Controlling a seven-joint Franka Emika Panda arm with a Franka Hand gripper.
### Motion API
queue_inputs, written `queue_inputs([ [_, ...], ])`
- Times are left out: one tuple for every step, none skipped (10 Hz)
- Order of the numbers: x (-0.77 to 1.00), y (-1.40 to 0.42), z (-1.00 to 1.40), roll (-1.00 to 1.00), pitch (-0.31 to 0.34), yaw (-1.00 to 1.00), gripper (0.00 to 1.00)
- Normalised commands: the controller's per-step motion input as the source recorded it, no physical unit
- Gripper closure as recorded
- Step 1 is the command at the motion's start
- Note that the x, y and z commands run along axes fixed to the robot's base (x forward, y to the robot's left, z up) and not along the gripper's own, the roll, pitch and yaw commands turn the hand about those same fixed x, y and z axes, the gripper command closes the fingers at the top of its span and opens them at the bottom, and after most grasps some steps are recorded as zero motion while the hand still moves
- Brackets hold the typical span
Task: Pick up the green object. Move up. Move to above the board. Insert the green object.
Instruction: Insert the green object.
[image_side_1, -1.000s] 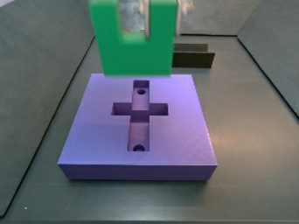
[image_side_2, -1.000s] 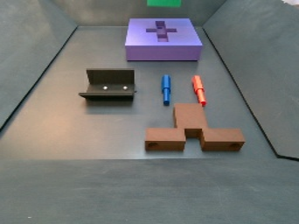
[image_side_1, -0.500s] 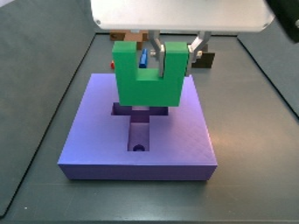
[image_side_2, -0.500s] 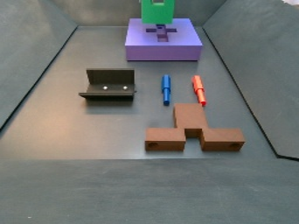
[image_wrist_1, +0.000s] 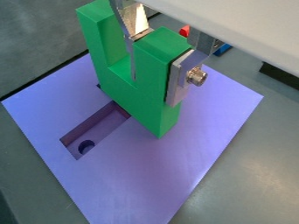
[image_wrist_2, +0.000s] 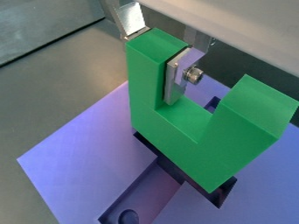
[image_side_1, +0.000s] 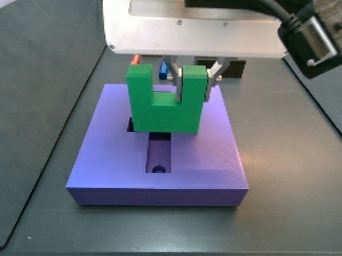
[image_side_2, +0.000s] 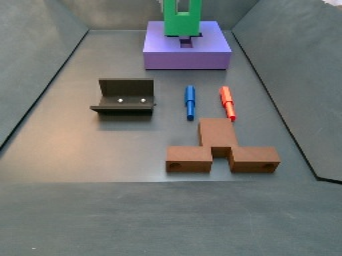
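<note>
My gripper (image_side_1: 195, 74) is shut on one upright prong of the green object (image_side_1: 166, 106), a bright green U-shaped piece held prongs up. In both wrist views the silver fingers (image_wrist_1: 184, 75) (image_wrist_2: 180, 77) clamp that prong from two sides. The green object (image_wrist_1: 131, 80) (image_wrist_2: 187, 118) sits low over the board (image_side_1: 160, 165), a large purple slab, and its base covers the cross-shaped recess but has not entered it. One arm of the recess with a round hole (image_wrist_1: 84, 146) still shows. In a side view the green object (image_side_2: 182, 18) stands on the board (image_side_2: 187, 55) at the far end.
The dark fixture (image_side_2: 124, 97) stands left of centre on the floor. A blue pin (image_side_2: 190, 101) and a red pin (image_side_2: 227, 102) lie beside it. A brown block (image_side_2: 221, 150) lies nearer the front. Grey walls enclose the floor.
My gripper has come down with the green object, from high above the board to its base at the cross-shaped recess. Nothing else has moved.
</note>
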Motion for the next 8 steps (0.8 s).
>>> queue_inputs([
  [-0.2,0.0,-0.07,-0.1,-0.057,0.0,1.0],
  [-0.37,0.0,-0.03,-0.06,-0.124,0.0,1.0],
  [-0.45,0.03,0.0,-0.07,-0.126,0.0,1.0],
  [-0.21,0.15,-0.01,-0.11,-0.096,0.0,1.0],
  [0.07,0.11,-0.1,-0.05,-0.037,0.0,1.0],
  [0.33,0.0,-0.2,0.0,0.0,0.0,1.0],
  [0.26,-0.08,-0.23,0.0,0.0,0.0,1.0],
  [0.24,-0.21,-0.2,0.0,0.0,0.0,1.0],
])
